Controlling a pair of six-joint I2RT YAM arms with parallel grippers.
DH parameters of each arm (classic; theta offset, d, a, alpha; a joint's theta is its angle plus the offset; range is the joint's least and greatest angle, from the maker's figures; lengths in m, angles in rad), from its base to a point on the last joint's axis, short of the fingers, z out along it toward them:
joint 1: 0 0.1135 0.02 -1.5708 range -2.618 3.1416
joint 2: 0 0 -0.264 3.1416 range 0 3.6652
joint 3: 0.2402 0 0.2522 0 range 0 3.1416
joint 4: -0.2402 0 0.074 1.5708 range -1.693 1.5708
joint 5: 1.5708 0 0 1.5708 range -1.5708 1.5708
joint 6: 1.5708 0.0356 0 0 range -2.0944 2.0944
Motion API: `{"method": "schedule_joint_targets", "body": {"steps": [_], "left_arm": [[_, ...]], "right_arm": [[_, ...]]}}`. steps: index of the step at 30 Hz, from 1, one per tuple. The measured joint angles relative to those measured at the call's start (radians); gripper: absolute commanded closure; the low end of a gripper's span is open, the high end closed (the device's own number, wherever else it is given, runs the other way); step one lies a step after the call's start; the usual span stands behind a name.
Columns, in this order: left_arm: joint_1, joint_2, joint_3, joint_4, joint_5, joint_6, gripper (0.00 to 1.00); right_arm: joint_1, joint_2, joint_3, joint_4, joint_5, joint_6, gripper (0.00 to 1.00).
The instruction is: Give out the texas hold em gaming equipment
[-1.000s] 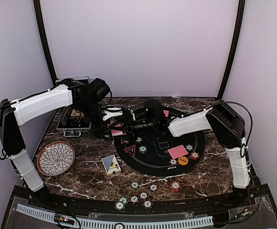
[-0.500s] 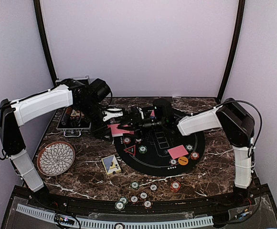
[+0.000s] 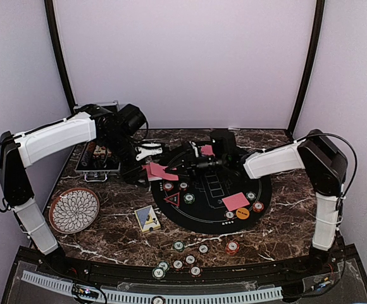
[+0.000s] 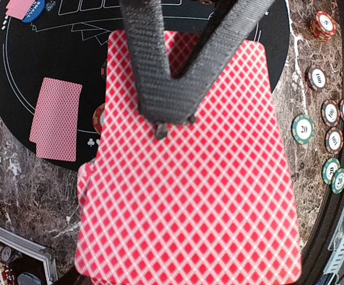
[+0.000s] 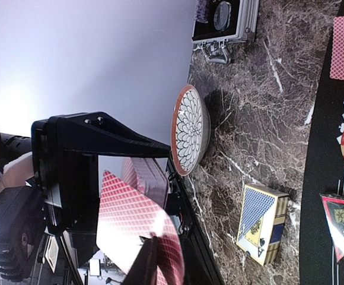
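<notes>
Seen from above, the left gripper point(image 3: 150, 170) hangs over the far left rim of the round black mat point(image 3: 202, 214), clamped on a deck point(image 3: 159, 171) of red-backed playing cards. The right gripper point(image 3: 178, 166) reaches across the mat to meet the deck's free end. Dealt cards point(image 3: 235, 201) lie face down on the mat, and loose chips point(image 3: 178, 246) dot the marble table point(image 3: 278, 234) near the arms. The left wrist view shows that gripper's fingers point(image 4: 154, 89) pressed together on the deck, which fills the frame and is slightly fanned at one corner. In the right wrist view, a card point(image 5: 133, 228) curves up close to the lens with one dark finger point(image 5: 150, 264) laid across it. The pair appears pinched on that card, though the second finger is hidden. With both grips on one stack, a pull now could drag out two cards together or crease the one held. It could also tug the whole deck loose and spill it among the chips.
</notes>
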Motion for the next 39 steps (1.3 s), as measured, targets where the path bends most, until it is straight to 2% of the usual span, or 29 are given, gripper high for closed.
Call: {"method": "schedule_joint_targets", "body": {"steps": [6,16,28,39], "left_arm": [[0.001,0.0,0.0,0.0,0.0,0.0,1.0],[0.001,0.0,0.0,0.001,0.001,0.0,1.0],[0.001,0.0,0.0,0.001,0.003,0.0,1.0],[0.001,0.0,0.0,0.001,0.003,0.0,1.0]], "right_arm": [[-0.018,-0.042,-0.031,-0.013,0.0,0.002,0.98],[-0.122,-0.194,-0.17,-0.125,-0.011,-0.075,1.0],[-0.32,-0.328,-0.404,-0.416,0.0,-0.307,1.0],[-0.41,-0.364,-0.424,-0.688,0.137,-0.528,1.0]]}}
